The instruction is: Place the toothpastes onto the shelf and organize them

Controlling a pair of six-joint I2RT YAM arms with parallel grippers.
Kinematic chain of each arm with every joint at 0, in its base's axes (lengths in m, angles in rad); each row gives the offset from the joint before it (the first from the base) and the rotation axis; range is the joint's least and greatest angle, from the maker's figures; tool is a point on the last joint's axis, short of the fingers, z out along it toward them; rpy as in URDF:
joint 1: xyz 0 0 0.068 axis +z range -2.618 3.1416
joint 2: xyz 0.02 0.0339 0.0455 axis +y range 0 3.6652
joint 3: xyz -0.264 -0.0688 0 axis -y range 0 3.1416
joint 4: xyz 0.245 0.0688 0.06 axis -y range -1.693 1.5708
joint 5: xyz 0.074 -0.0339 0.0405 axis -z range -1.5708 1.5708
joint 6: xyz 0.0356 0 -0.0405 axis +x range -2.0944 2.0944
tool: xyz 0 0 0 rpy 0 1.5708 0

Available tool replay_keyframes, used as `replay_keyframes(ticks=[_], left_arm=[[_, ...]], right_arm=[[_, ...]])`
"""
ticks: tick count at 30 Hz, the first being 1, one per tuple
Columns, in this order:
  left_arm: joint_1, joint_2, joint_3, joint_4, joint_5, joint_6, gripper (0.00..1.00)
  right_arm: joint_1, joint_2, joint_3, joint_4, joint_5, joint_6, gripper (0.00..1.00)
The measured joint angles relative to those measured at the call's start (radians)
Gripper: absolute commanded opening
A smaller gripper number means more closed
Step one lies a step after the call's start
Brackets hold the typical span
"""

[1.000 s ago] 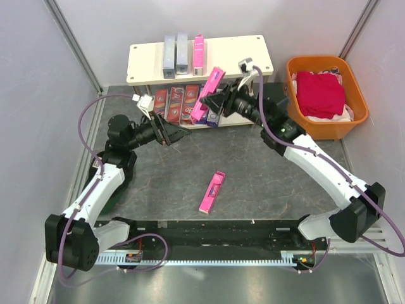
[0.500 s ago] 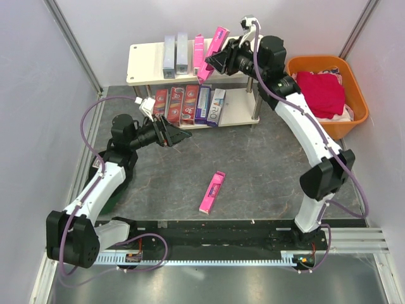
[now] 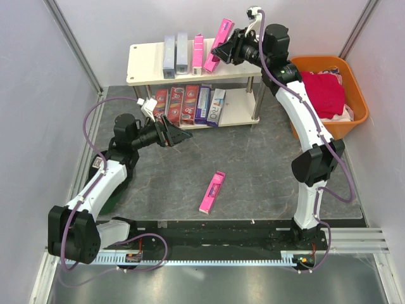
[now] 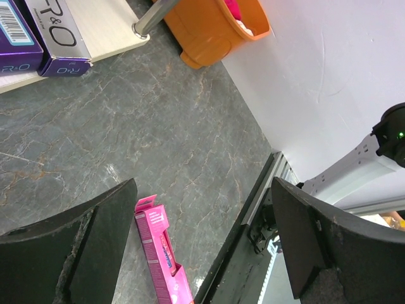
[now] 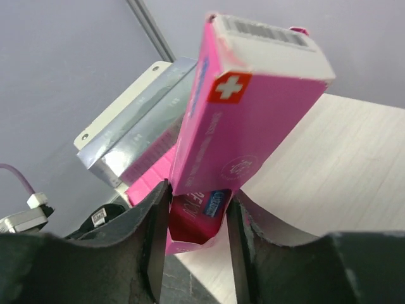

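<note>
The shelf [image 3: 243,50] stands at the back. Its top board holds two silver-grey cartons [image 3: 169,56] and a pink carton [image 3: 199,52]. The lower tier holds three red cartons [image 3: 176,103], a purple one [image 3: 203,103] and a white one [image 3: 216,106]. My right gripper [image 3: 231,49] is shut on another pink carton [image 3: 219,43] and holds it tilted above the top board, next to the pink one lying there; the right wrist view shows the fingers [image 5: 152,221] clamping its open end [image 5: 247,114]. A third pink carton [image 3: 212,192] lies on the table. My left gripper [image 3: 180,136] is open and empty, above the table, with that carton below it [image 4: 158,253].
An orange basket [image 3: 354,111] with red cloth stands right of the shelf, and also shows in the left wrist view [image 4: 209,31]. Grey walls close in on the left, back and right. A black rail [image 3: 221,228] runs along the near edge.
My right arm has lifted the pink carton from in front of the lower tier up and back over the top board. The left arm has barely moved.
</note>
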Motion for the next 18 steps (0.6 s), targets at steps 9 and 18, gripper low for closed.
replay_keyframes(ticks=[9,18], left_arm=[[0.0,0.018,0.0,0.0,0.0,0.0,0.93],[0.0,0.039,-0.001,0.0,0.0,0.0,0.93]], right_arm=[[-0.017,0.096,0.044,0.013,0.028,0.057,0.77],[-0.011,0.085,0.015,0.006,0.075,0.036,0.98]])
